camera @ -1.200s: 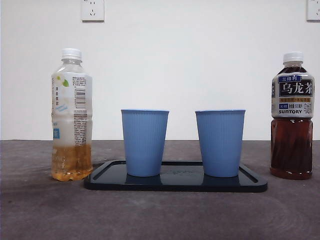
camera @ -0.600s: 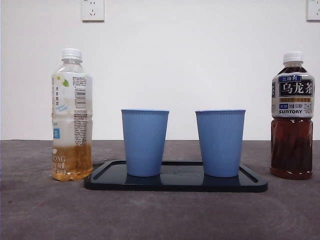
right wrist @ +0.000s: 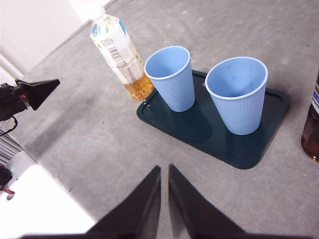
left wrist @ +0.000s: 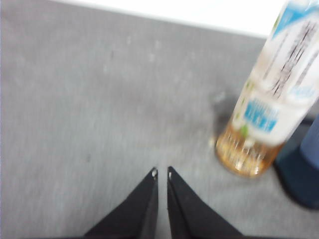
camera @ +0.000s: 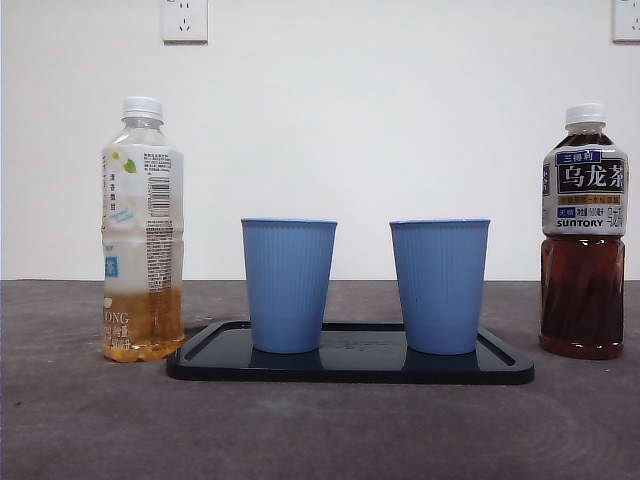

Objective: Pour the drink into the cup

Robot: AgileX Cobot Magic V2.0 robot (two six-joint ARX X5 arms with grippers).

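The pale bottle (camera: 143,230) now shows more of its label – it has turned slightly. The left gripper (left wrist: 161,174), jaws pressed together and holding nothing, sits near it; the cups (camera: 289,285) stand beyond. The right gripper (right wrist: 164,169) is also closed, empty.

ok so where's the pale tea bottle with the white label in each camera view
Front view: pale tea bottle stands at far left, beside the tray.
Left wrist view: bottle is blurred, near the picture's edge.
Right wrist view: bottle stands next to the tray's corner.
Shared landmark: the nearest blue cup.
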